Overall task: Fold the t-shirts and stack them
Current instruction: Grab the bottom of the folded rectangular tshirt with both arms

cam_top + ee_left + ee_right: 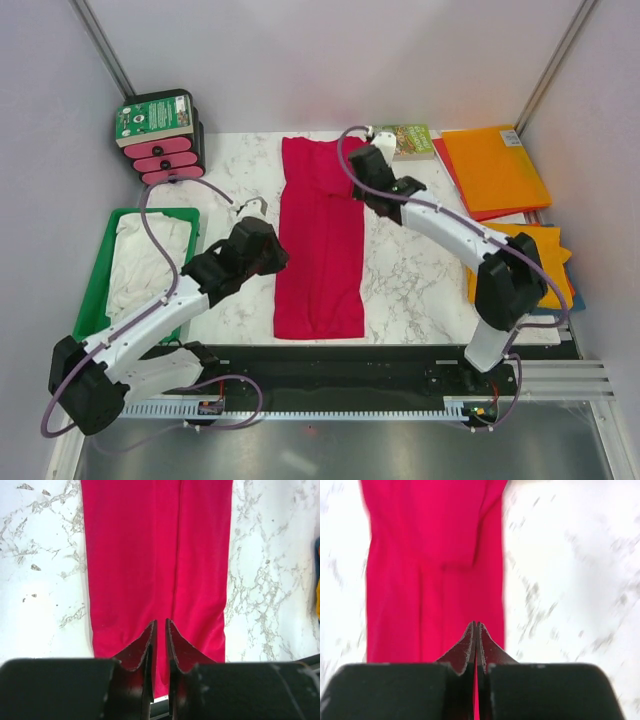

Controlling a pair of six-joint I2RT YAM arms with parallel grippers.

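A crimson red t-shirt lies flat on the marble table as a long folded strip, running from the back to the front edge. It also shows in the left wrist view and the right wrist view. My left gripper hovers by the strip's left side, its jaws all but closed with a thin gap and nothing between them. My right gripper is shut and empty over the strip's far right part. A white t-shirt lies in the tray. Orange t-shirts lie at the back right and another at the right.
A green plastic tray stands at the left. A black box with pink slots stands at the back left. A small green-covered book lies at the back, next to the right gripper. Grey walls close in the table.
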